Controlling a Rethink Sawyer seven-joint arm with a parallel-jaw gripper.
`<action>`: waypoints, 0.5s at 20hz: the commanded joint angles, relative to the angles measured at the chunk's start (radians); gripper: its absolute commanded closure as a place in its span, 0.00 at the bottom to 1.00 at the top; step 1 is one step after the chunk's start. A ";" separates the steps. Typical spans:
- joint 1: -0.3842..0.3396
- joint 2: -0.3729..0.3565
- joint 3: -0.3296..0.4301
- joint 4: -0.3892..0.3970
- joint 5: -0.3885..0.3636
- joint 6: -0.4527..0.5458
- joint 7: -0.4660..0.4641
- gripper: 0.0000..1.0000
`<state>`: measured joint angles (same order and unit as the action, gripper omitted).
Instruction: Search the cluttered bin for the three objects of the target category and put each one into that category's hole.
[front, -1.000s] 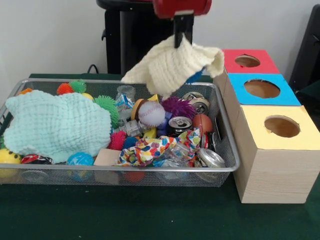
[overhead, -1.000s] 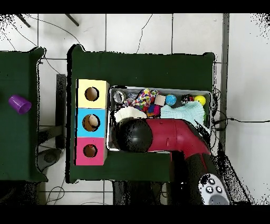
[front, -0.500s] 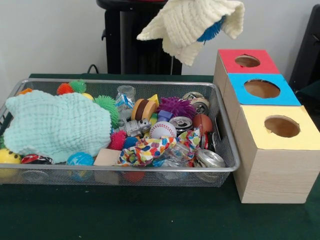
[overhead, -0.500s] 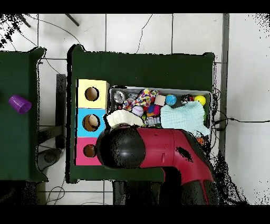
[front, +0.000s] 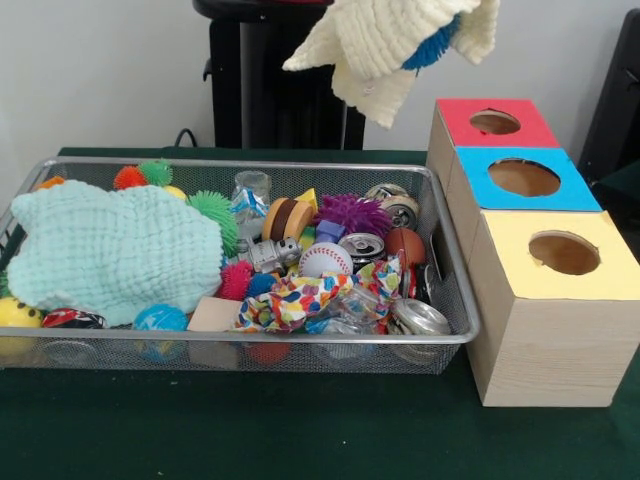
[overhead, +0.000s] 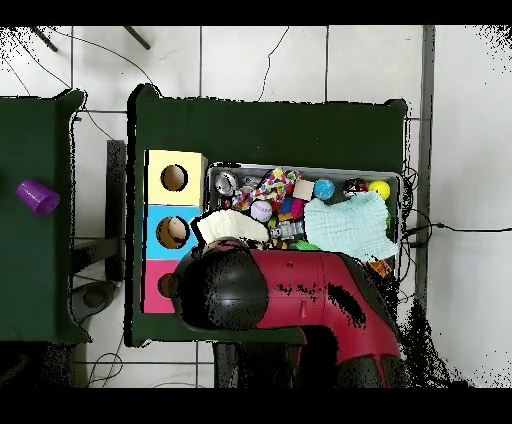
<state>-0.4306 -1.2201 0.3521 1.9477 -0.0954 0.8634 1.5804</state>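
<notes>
Hanging: I see a cream cloth (front: 385, 45) lifted high at the front view's top edge, above the bin's far right corner and next to the red box (front: 492, 125).
Hand: out of sight in both views, hidden above the frame in front and under the arm (overhead: 290, 300) from overhead, so I cannot tell its grip; I judge it bears the cloth.
Stowaway: a blue spiky ball (front: 432, 45) peeks from the cloth's folds.
Key relation: the cloth hangs spread out sideways, wider than it is tall; the blue box (front: 525, 178) and its hole lie below and to the picture's right in the front view, the yellow box (front: 560, 255) nearer the camera.
Textures: the cloth is soft, waffled, limp; the boxes are stiff pale wood with coloured tops and round holes.
Bin: a wire-mesh bin (front: 250, 350) on the green surface (front: 300, 430), with a mint cloth (front: 110, 250), baseball (front: 322, 259), cans (front: 358, 246) and a patterned cloth (front: 300, 300).
</notes>
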 joint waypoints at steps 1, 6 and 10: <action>0.027 -0.018 -0.010 0.073 0.024 0.078 0.070 1.00; 0.038 -0.024 -0.023 0.071 0.020 0.081 0.076 1.00; 0.038 -0.019 -0.029 0.067 0.020 0.074 0.071 1.00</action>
<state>-0.3866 -1.2323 0.3475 1.9576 -0.0952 0.8636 1.5804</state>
